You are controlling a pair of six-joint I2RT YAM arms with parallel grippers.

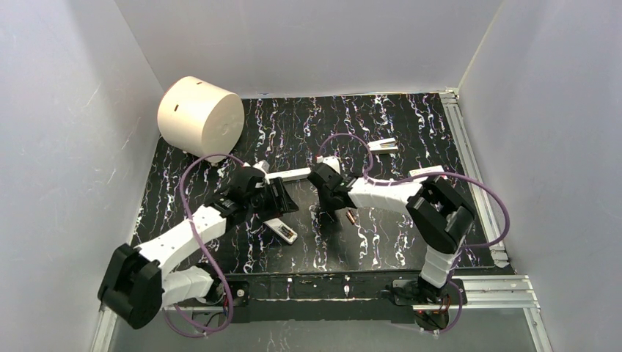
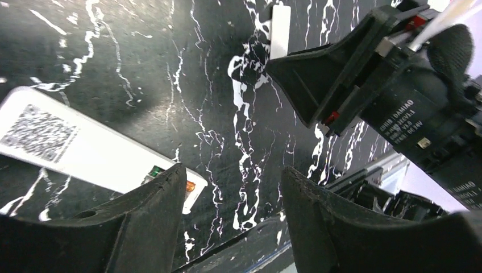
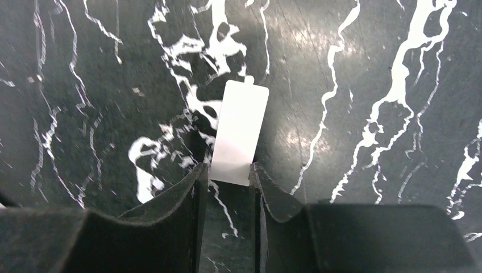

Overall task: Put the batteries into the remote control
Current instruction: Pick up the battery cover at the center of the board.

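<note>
Left jaws spread, empty; the remote [image 2: 85,149] lies flat just beside one finger. Right jaws flank a white strip [image 3: 239,131] at its end; I cannot tell whether they pinch it. The remote looks light, stiff, slick: pinch across its long edges. A battery [image 1: 352,217], apt to roll, lies near the right jaws.

Both of them, the left arm [image 1: 183,238] and the right arm [image 1: 381,194], are chunky white shells with fat black joint housings [image 1: 136,286]. A purple cable [image 1: 185,194] loops along each. The fingers [image 2: 142,222] are matte black wedges. One black motor housing has white DAMIAO lettering [image 2: 406,116] on it.
</note>
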